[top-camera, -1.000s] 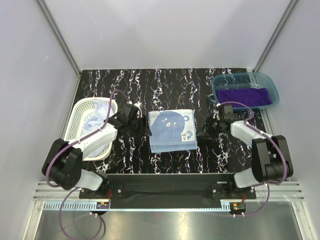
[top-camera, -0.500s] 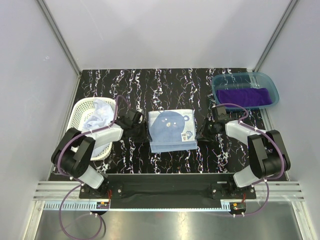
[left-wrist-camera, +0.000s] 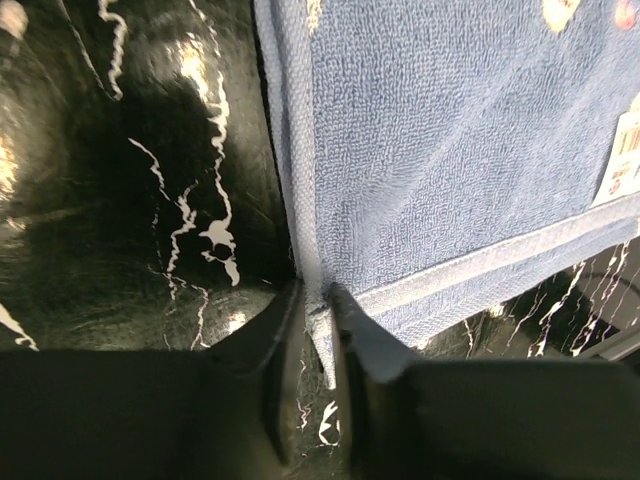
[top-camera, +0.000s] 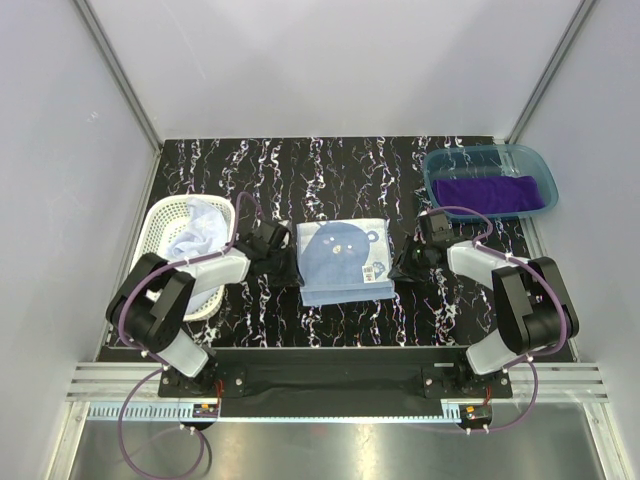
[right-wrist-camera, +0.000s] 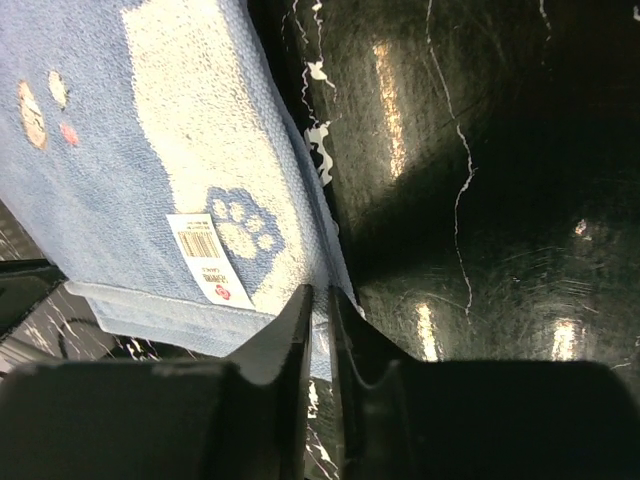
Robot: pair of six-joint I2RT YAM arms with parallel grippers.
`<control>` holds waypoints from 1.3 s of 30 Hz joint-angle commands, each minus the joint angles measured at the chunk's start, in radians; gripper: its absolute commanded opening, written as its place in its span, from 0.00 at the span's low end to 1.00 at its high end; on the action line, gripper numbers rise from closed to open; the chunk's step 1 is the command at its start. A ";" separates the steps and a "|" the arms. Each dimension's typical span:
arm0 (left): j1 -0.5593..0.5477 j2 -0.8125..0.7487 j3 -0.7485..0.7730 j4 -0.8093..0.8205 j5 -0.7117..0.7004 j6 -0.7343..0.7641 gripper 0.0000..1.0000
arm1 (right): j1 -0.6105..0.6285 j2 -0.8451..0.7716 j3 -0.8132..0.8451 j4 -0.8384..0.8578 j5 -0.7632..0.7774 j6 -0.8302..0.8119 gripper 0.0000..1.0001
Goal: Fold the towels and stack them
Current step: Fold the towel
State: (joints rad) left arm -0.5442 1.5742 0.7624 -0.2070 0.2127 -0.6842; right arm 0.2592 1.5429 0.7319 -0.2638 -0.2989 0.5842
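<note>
Left end effector (left-wrist-camera: 318,300), wider a second ago, now pinches the left edge of the bear towel (top-camera: 343,262), which lies flat mid-desk (top-camera: 330,165). Right end effector (right-wrist-camera: 320,300) has narrowed onto its right edge.

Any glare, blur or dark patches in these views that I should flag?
Top external: evenly lit, sharp, little glare on the marbled table. Left wrist: bright glare patches on the table at upper left; bear towel weave crisp, jaws at the bottom dark and soft. Right wrist: glare streaks at right, jaws blurred, the towel's label slightly soft.
</note>
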 commanded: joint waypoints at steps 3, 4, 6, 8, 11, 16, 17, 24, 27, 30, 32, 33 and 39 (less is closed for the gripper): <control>-0.017 0.006 0.014 0.034 0.004 0.020 0.00 | 0.018 0.003 -0.011 0.037 0.003 0.000 0.05; -0.019 0.007 0.018 0.032 0.010 0.020 0.00 | 0.017 0.002 -0.008 0.031 0.000 0.003 0.01; -0.017 0.020 0.047 0.003 0.013 0.029 0.00 | 0.020 -0.019 -0.003 0.021 0.013 0.009 0.00; -0.017 0.018 0.067 -0.044 0.010 0.034 0.00 | 0.018 -0.039 0.006 -0.004 0.027 0.006 0.00; -0.028 -0.005 0.119 -0.138 -0.071 0.048 0.00 | 0.020 -0.063 0.029 -0.034 0.040 -0.023 0.00; -0.030 -0.040 0.166 -0.215 -0.121 0.066 0.00 | 0.020 -0.047 0.064 -0.048 0.006 -0.038 0.00; -0.030 -0.049 0.161 -0.215 -0.121 0.061 0.00 | 0.021 -0.044 0.061 -0.038 0.000 -0.035 0.00; -0.033 -0.066 0.175 -0.218 -0.075 0.052 0.00 | 0.023 -0.050 0.073 -0.054 0.003 -0.026 0.00; -0.034 -0.075 0.176 -0.224 -0.058 0.051 0.00 | 0.025 -0.069 0.080 -0.063 -0.011 -0.020 0.00; -0.036 -0.094 0.164 -0.206 -0.026 0.038 0.00 | 0.026 -0.087 0.078 -0.068 -0.022 -0.017 0.00; -0.036 -0.103 0.158 -0.207 -0.021 0.032 0.00 | 0.028 -0.096 0.099 -0.100 -0.019 -0.026 0.00; -0.036 -0.108 0.156 -0.210 -0.021 0.028 0.00 | 0.026 -0.104 0.109 -0.115 -0.019 -0.040 0.00; -0.065 -0.201 0.098 -0.187 -0.001 -0.047 0.00 | 0.025 -0.165 0.130 -0.227 -0.002 -0.083 0.00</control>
State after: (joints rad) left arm -0.5816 1.4490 0.8879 -0.4252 0.1730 -0.6746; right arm 0.2741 1.4322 0.8295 -0.4213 -0.3050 0.5381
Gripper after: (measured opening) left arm 0.012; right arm 0.009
